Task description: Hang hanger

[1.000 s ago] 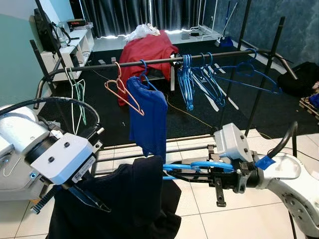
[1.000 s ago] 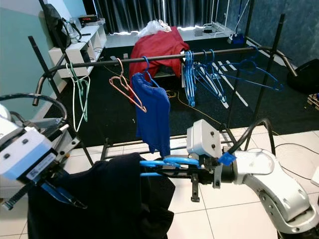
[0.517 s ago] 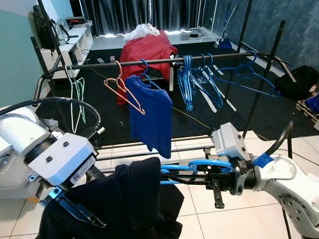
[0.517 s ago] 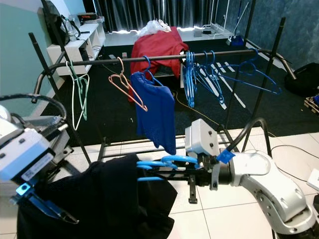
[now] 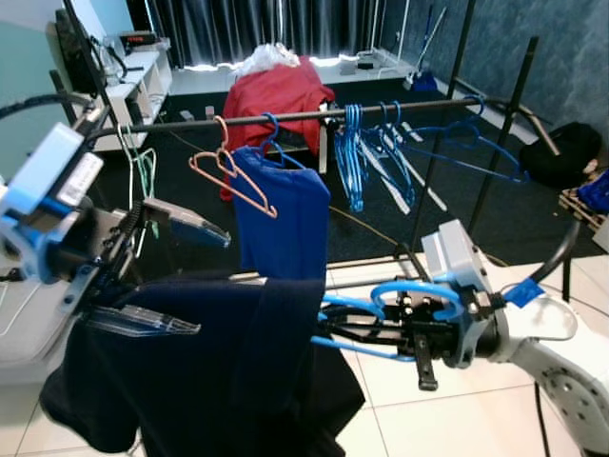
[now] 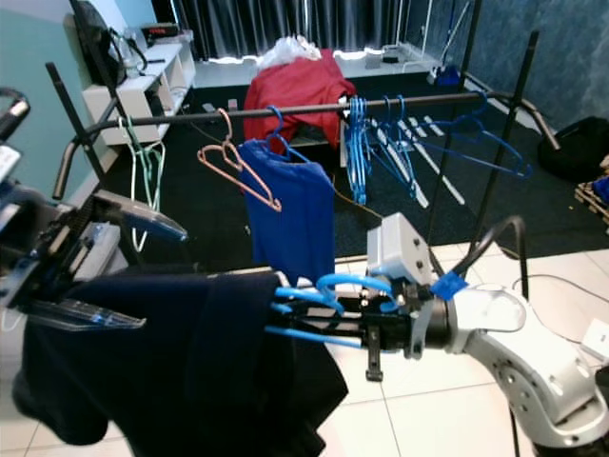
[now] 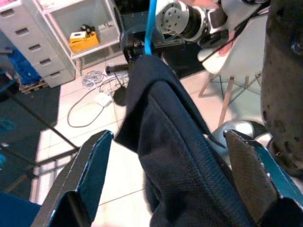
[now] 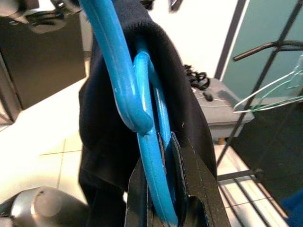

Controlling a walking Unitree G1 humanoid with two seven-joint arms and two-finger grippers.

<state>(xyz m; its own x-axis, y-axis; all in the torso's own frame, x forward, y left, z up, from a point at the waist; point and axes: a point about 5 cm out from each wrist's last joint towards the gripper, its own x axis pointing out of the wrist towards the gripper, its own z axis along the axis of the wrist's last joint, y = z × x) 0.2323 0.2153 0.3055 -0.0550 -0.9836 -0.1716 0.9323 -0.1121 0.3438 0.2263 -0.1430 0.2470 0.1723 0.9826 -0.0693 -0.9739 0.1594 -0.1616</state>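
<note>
A blue plastic hanger point(image 5: 411, 289) carries a dark navy garment point(image 5: 219, 362) and lies roughly level in front of me. My right gripper point(image 5: 335, 335) is shut on the hanger's lower bar, and the right wrist view shows the fingers point(image 8: 189, 189) clamping the blue hanger point(image 8: 142, 118) where the cloth drapes over it. My left gripper point(image 5: 211, 284) is raised at the garment's left side and open. Its two fingers point(image 7: 90, 175) stand wide apart with the garment point(image 7: 189, 156) between them. Behind stands the black clothes rail point(image 5: 285, 117).
The rail holds a blue shirt point(image 5: 281, 219), a pink hanger point(image 5: 228, 171), a bunch of blue hangers point(image 5: 357, 157) and a green hanger point(image 5: 143, 167). A red cloth point(image 5: 276, 90) covers a chair beyond. White shelves point(image 5: 133, 81) stand at the far left.
My left arm has swung up from low at the left, and the garment's left side has lifted and spread out. The right gripper keeps its hold on the hanger.
</note>
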